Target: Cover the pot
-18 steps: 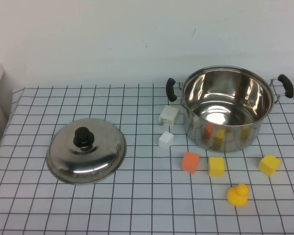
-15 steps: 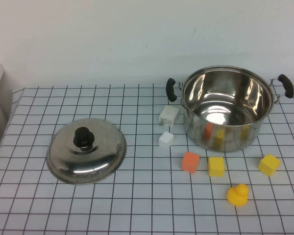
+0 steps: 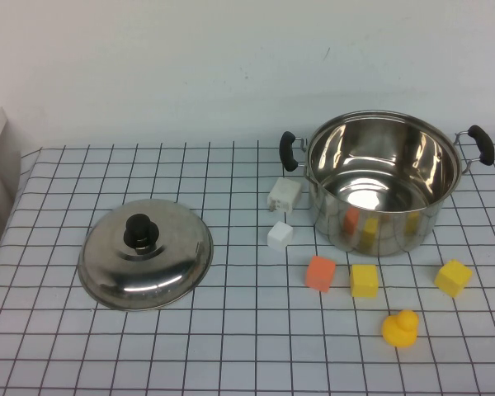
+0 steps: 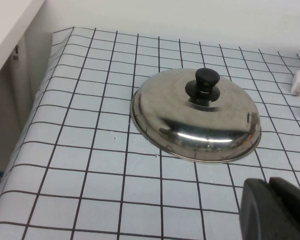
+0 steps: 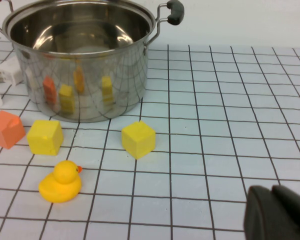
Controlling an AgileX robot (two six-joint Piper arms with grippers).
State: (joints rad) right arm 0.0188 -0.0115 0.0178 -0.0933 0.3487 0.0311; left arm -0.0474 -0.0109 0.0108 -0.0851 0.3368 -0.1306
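Observation:
The large steel pot [image 3: 382, 180] stands open at the table's back right, with two black loop handles; it also shows at the upper left of the right wrist view [image 5: 82, 60]. The domed steel lid [image 3: 145, 252] with a black knob lies flat at the front left, apart from the pot, and shows in the left wrist view [image 4: 196, 116]. My left gripper [image 4: 272, 192] is shut and empty, hovering short of the lid. My right gripper [image 5: 275, 197] is shut and empty, well clear of the pot. Neither arm shows in the high view.
Two white blocks [image 3: 282, 206] lie left of the pot. In front of it sit an orange block [image 3: 320, 273], two yellow blocks [image 3: 364, 280] [image 3: 453, 277] and a yellow duck [image 3: 400, 327]. The table's left edge [image 3: 12, 206] drops off beside the lid.

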